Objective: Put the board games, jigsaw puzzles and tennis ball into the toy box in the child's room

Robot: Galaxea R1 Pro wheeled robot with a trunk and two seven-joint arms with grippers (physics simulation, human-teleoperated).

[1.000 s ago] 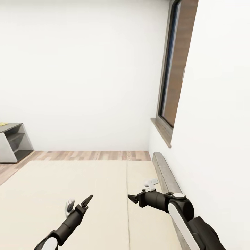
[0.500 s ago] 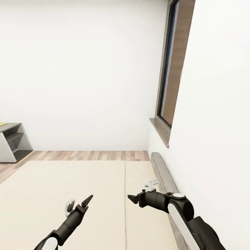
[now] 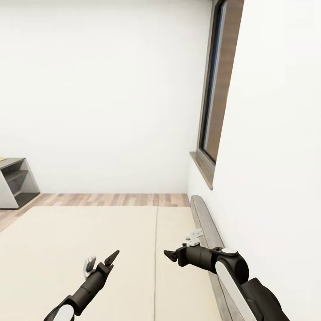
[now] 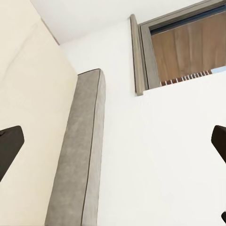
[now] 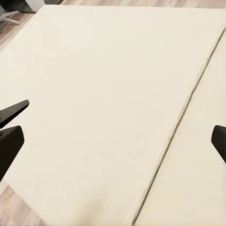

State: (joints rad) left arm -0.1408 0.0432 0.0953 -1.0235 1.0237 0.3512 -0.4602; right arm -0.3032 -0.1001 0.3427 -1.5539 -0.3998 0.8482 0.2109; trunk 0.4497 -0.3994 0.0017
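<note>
The bed's beige mattress (image 3: 89, 236) spreads below me, and no board game lies on the part I see. Its low grey headboard (image 3: 203, 223) runs along the right-hand wall. My left gripper (image 3: 109, 261) hovers open over the mattress, and in the left wrist view this gripper (image 4: 113, 146) faces the headboard (image 4: 80, 155) with its fingers wide apart. My right gripper (image 3: 171, 255) also stands open and holds nothing; in the right wrist view it (image 5: 115, 141) looks down on bare mattress (image 5: 103, 94). The toy box, table, puzzles and ball are out of view.
A tall dark-framed window (image 3: 216, 89) with a wooden sill sits in the right wall above the headboard. A grey open shelf unit (image 3: 15, 183) stands at the far left on the wood-plank floor (image 3: 111, 199). A seam (image 3: 156, 258) divides the mattress.
The whole picture has slid a little to the left, so the camera has moved slightly right. Both arms keep their pose and both grippers stay open.
</note>
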